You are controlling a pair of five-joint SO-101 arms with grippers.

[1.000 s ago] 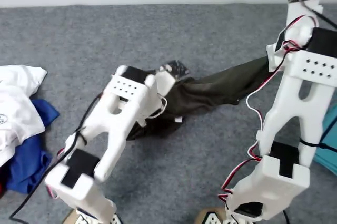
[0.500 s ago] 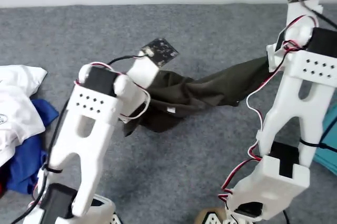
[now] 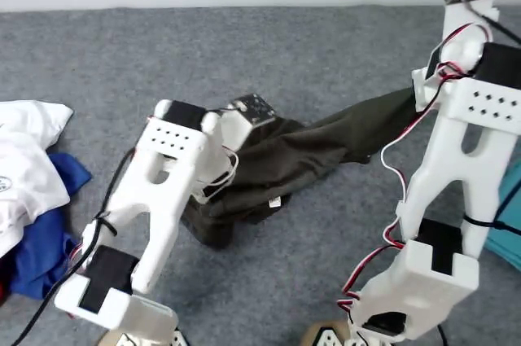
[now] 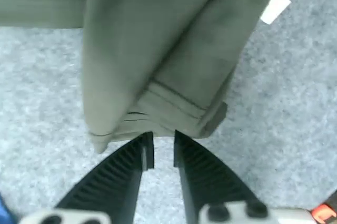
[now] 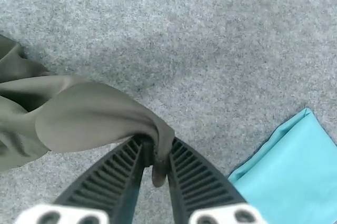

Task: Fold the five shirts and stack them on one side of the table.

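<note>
Slippage likely at left gripper (image 4: 163, 139), pinching just the hem edge of olive shirt (image 3: 326, 146) stretched mid-table; right gripper (image 5: 156, 154) clenched on bunched right end

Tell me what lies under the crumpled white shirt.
A blue shirt pokes out from beneath the white shirt, resting on the grey table. How far it reaches underneath, and whether anything else lies there, is covered.
</note>
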